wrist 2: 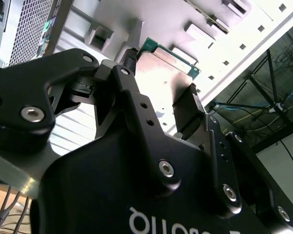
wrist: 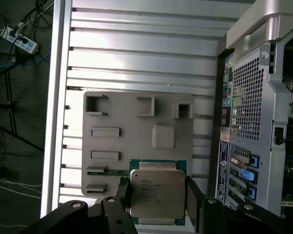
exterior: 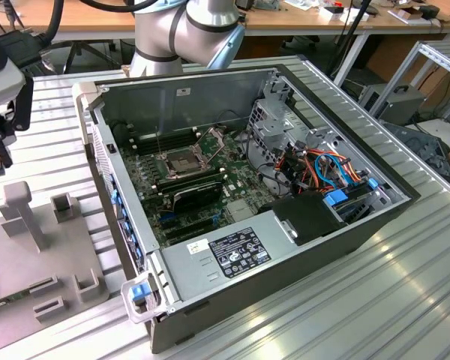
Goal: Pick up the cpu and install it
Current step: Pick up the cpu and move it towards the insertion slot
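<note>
One cpu [wrist: 157,192] in tool [wrist: 157,189]; fixture plate [wrist: 136,144] below

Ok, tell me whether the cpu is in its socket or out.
Out. The gripper holds the cpu between its fingers over the grey fixture plate, outside the computer case.

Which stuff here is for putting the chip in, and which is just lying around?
For the job: cpu, held in the gripper; socket on the motherboard.
Just lying about: grey holder plate, coloured cables, power strip.
</note>
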`<state>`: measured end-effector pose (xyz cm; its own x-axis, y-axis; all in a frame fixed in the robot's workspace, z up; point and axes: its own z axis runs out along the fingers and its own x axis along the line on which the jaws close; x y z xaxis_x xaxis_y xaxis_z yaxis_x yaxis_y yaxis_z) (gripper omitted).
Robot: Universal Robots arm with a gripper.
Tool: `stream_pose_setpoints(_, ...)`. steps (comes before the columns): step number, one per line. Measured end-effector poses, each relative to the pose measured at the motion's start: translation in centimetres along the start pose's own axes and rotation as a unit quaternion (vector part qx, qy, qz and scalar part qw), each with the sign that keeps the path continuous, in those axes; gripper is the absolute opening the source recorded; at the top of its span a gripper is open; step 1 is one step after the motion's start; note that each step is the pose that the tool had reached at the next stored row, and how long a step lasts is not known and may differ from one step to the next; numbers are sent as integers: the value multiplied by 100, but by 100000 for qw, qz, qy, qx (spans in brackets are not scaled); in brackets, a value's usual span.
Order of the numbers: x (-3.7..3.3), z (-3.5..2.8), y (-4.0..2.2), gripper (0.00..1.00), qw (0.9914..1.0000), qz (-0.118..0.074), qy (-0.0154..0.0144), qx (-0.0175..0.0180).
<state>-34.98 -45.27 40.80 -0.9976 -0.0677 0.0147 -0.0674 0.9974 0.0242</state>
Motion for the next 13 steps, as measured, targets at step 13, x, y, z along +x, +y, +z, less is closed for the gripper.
stream_pose_setpoints(13, -180, -3, -12, 55, 100000, -5, -2, -3)
